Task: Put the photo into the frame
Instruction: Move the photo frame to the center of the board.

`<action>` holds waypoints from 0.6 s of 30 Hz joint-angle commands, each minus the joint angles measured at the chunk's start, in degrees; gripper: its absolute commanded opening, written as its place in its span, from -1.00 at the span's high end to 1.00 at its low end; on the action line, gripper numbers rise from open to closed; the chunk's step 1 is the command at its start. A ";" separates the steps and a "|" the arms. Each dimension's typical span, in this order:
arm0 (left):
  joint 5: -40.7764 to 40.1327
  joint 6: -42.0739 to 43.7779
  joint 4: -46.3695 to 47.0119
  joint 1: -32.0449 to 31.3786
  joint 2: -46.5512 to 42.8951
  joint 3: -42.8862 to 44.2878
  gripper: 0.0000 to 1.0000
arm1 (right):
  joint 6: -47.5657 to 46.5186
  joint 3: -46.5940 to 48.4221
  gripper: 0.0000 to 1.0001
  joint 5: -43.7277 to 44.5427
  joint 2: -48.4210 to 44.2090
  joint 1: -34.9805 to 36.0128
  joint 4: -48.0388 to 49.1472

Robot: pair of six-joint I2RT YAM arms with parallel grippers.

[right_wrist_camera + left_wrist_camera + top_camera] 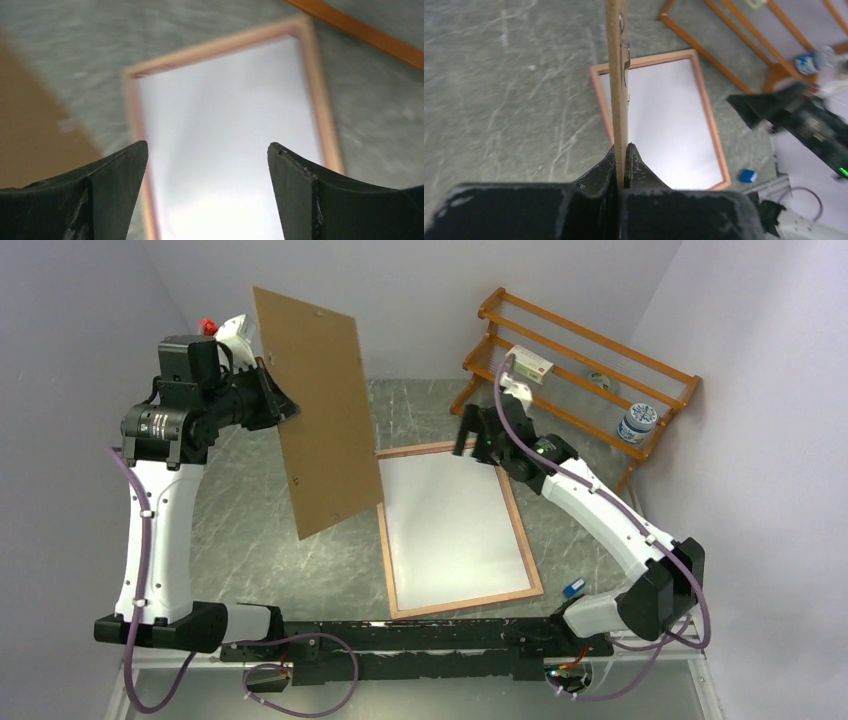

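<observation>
**Board held aside, photo lying in the frame**

The frame [466, 605] lies flat on the grey table [250, 540] at the centre of the top view, its wood-coloured side up. A white sheet fills its opening edge to edge. I take that for the photo [455, 530], face down with its plain back showing, so the print seems to be seated already.

My left gripper [623, 152] is pinched tight on the edge of the brown backing board [320, 410]. In the left wrist view, the 2 fingers [636, 162] close flat against both faces of the board with no gap. I hold the board high and steeply tilted in the upper left of the top view. Its lower corner hangs just beside the frame's left rail, and I cannot tell whether it touches. I judge this pose leaves the opening uncovered while the print is checked and leaves the board ready to go down over it.

My right gripper [207, 147] hovers above the frame's far end, near the orange wooden rack [580, 350] at the upper right. Its 2 fingers are spread wide and hold nothing. They touch nothing that I can see, and the white sheet shows between them.
</observation>
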 commanded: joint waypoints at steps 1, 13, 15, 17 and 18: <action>16.98 1.87 13.60 -0.04 -3.39 -1.72 0.95 | 6.34 -8.49 -0.87 6.04 -4.21 -7.58 -10.29; 41.81 -5.51 33.24 0.01 -1.09 -13.64 0.95 | 8.92 -32.16 -0.96 -9.00 -8.52 -26.36 -4.44; 43.61 -7.91 35.86 0.01 -0.47 -15.00 0.95 | 10.67 -34.88 -0.98 -13.30 -8.29 -28.85 -3.26; 44.51 -9.99 37.87 -0.03 -0.13 -16.41 0.95 | 12.11 -38.08 -0.98 -18.12 -9.00 -30.85 -0.64; 44.66 -10.87 38.71 0.02 -0.10 -17.28 0.95 | 12.76 -39.56 -0.97 -20.29 -9.56 -31.35 0.81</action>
